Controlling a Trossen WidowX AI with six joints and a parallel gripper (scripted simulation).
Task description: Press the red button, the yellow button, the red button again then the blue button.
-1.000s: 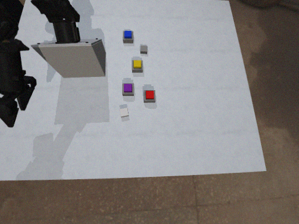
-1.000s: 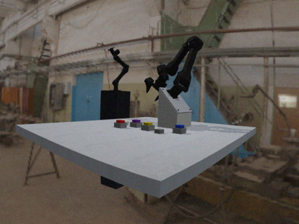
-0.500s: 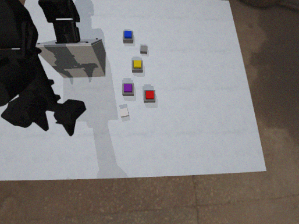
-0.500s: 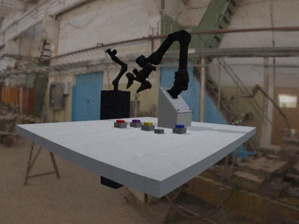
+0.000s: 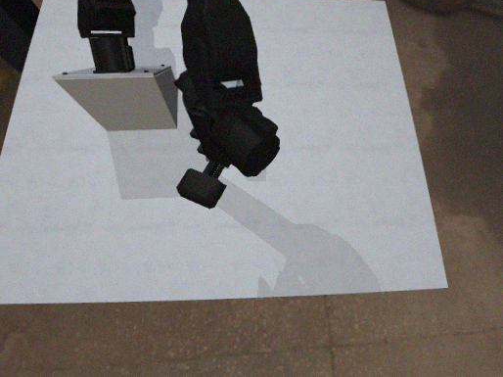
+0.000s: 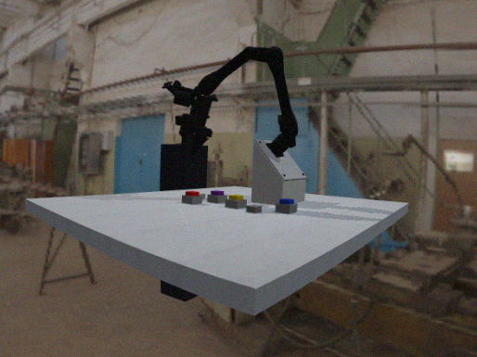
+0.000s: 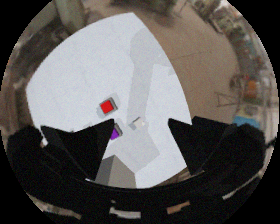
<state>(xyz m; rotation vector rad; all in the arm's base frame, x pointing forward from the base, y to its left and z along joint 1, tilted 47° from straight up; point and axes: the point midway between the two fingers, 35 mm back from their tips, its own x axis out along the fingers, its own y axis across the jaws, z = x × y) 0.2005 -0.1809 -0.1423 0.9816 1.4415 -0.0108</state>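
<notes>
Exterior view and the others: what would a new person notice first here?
The black arm arches high over the white table, its open gripper hanging above the purple button. On the table, red, purple, yellow and blue buttons stand in a row beside the grey base.

On the tabletop (image 6: pixel 139 235), seen from the exterior view, four buttons sit in a row running left to right: the red button (image 6: pixel 192 194), purple button (image 6: pixel 217 193), yellow button (image 6: pixel 236 197) and blue button (image 6: pixel 287 201) (a small block (image 6: pixel 253 209) lies between the last two). The arm's base (image 6: pixel 276 174) stands just behind them.
</notes>
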